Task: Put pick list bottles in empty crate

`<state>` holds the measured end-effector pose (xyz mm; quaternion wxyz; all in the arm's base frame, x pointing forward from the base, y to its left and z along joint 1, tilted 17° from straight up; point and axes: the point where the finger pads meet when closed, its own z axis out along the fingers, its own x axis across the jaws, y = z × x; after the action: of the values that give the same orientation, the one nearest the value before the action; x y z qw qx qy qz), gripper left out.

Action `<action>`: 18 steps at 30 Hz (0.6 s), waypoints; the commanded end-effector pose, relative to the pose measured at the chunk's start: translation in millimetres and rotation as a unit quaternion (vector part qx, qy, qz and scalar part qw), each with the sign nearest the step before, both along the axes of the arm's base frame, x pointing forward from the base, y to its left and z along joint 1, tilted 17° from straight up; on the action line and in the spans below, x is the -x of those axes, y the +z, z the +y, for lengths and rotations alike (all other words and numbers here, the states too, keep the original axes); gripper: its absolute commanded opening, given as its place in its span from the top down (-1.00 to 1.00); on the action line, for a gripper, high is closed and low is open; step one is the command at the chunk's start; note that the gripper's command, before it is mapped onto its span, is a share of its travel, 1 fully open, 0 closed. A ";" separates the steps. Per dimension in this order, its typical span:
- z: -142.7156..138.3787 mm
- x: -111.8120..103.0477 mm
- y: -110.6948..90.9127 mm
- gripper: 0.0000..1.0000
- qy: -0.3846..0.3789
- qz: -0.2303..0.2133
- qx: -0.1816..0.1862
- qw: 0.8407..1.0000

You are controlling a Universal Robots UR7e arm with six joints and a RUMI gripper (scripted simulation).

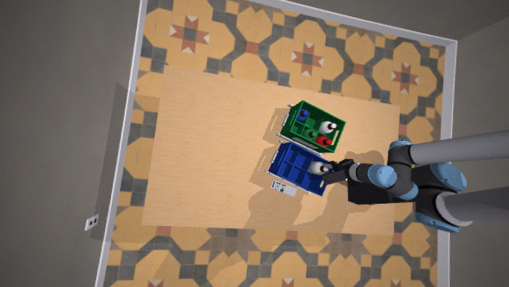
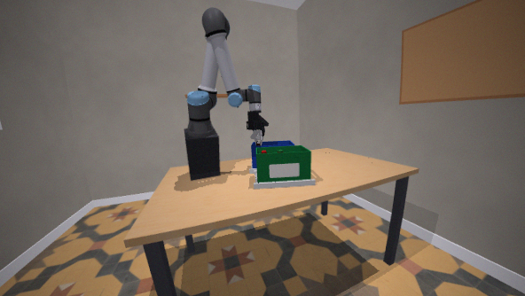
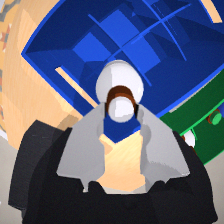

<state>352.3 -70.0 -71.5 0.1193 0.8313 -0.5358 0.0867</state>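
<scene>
A: So, what's the gripper (image 3: 120, 131) doing?
B: Clamped on 1 white-bodied bottle (image 3: 119, 85) by its neck, over the blue crate (image 1: 289, 165), in the cell nearest the arm.
A: Next?
B: Probably lower it upright into that cell, then let go.

The arm (image 2: 222, 58) rises from its base by the table's back left corner in the exterior view, folds at the elbow and drops its wrist straight down. The gripper (image 3: 120, 111) points down, its jaws clamped on a bottle's (image 3: 120, 85) neck.
</scene>
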 end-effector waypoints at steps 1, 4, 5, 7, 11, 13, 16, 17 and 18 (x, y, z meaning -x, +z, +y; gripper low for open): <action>-0.7 -0.4 -1.6 1.00 0.000 -0.001 0.000 1.000; -1.1 -0.4 -3.0 1.00 0.000 -0.001 0.000 1.000; -1.3 -0.4 -3.5 1.00 0.000 -0.001 0.000 1.000; -1.3 -0.4 -3.5 1.00 0.000 -0.001 0.000 1.000; -1.9 -0.5 -5.4 1.00 0.000 -0.001 0.000 1.000; -2.2 -0.5 -6.3 1.00 0.000 -0.001 0.000 1.000; -2.6 -0.5 -7.8 1.00 0.000 -0.001 0.000 1.000; -2.7 -0.5 -8.2 1.00 0.000 -0.001 0.000 1.000; -2.9 -0.5 -8.7 1.00 0.000 -0.001 0.000 1.000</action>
<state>352.3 -72.3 -78.8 0.1193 0.8313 -0.5358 0.0868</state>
